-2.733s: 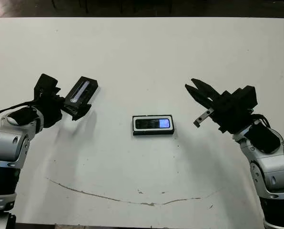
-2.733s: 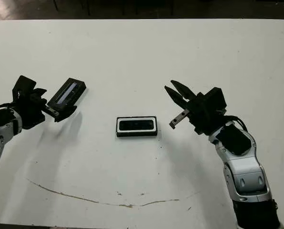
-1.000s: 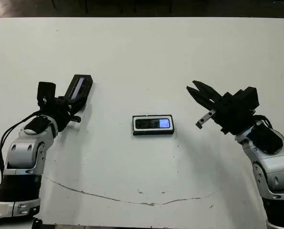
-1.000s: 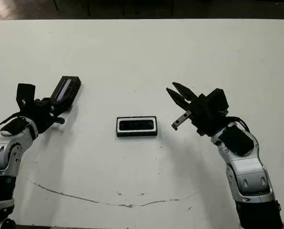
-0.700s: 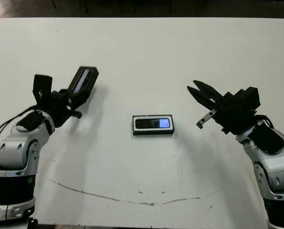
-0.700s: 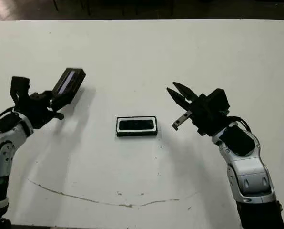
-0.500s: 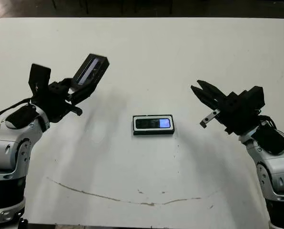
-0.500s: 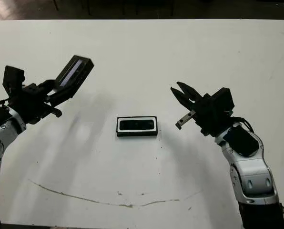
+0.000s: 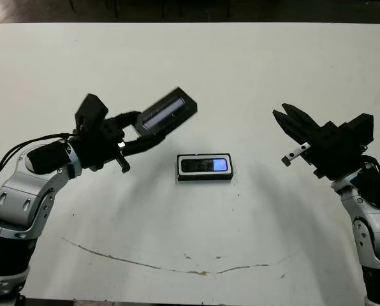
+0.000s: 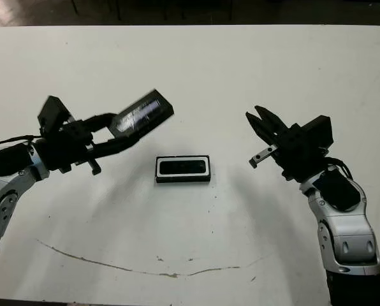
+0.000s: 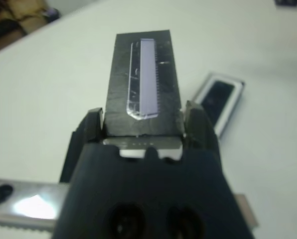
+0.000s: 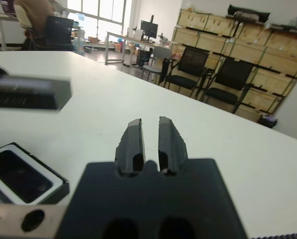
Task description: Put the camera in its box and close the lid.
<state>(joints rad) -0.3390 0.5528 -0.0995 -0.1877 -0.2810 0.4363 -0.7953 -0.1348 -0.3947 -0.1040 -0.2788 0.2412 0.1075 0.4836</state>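
Centrally on the white surface lies the box, a shallow black-walled tray with a white lining. Inside it rests the camera, a flat black oblong with a bluish-white patch at the end nearer the robot's right arm.

Left end effector: raised above the surface, to the left of the box, clamped on one short end of the lid. The lid is a flat black cover with a long pale strip along its top; it is tilted, its free end pointing to the back right, past the box, and held above and just left of it, clear of the surface. In the left wrist view the two fingers press on either side of the lid's near end, and the box with the camera shows beyond.

Right end effector: empty, held above the surface well to the right of the box, its fingers close together with only a narrow gap between them.
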